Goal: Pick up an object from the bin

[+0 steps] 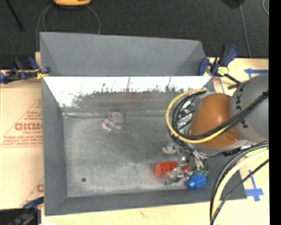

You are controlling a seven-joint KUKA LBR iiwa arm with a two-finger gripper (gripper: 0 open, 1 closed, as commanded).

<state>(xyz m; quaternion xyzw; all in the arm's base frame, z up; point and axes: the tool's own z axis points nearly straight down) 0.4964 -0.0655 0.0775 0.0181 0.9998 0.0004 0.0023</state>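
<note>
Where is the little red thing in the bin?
In the camera view, the red thing lies on the bin floor near the lower right corner, just left of the gripper, with a blue thing beyond it.

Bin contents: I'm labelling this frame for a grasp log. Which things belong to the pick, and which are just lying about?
In play: gripper, low in the near right corner of the bin; red block just left of it; blue piece just right of it. Which it targets is unclear.
Lying about: pale pinkish scrap, far left; small dark speck, near left.
</note>
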